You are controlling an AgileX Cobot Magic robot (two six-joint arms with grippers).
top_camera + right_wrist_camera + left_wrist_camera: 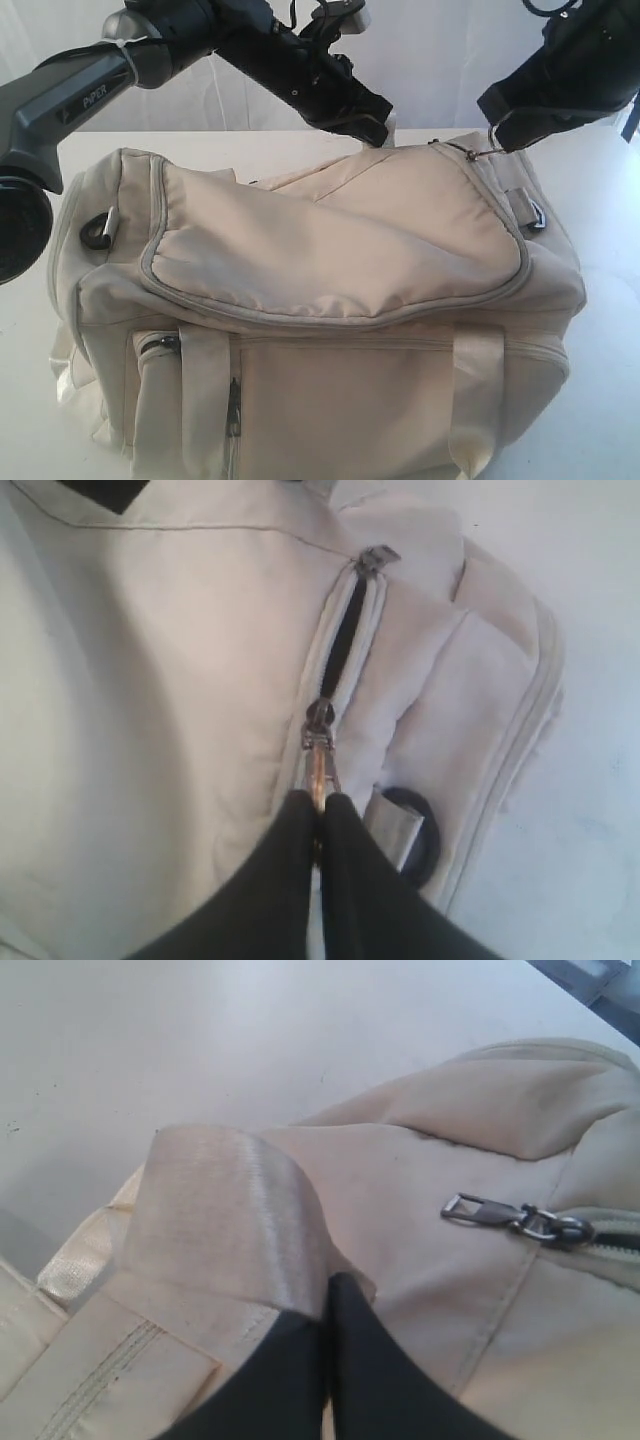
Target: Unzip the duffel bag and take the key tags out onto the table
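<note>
The cream duffel bag (pixel 330 250) lies on the white table (pixel 605 210), its top flap still down. My right gripper (pixel 497 135) is at the bag's far right corner, shut on the metal zipper pull (pixel 318 750). A short stretch of zipper (pixel 345 645) behind the pull gapes dark. Reaching across to the bag's far top edge, my left gripper (pixel 375 128) is shut on a cream webbing handle (pixel 235 1220). A second zipper pull (pixel 500 1217) lies flat on the fabric near it. The key tags are out of view.
A black D-ring with a grey strap loop (pixel 410 830) sits just beside the right fingers. Another black ring (pixel 100 230) is on the bag's left end. Front handles (pixel 205 400) and a side pocket zipper (pixel 235 405) face the camera. Bare table (pixel 150 1040) lies behind the bag.
</note>
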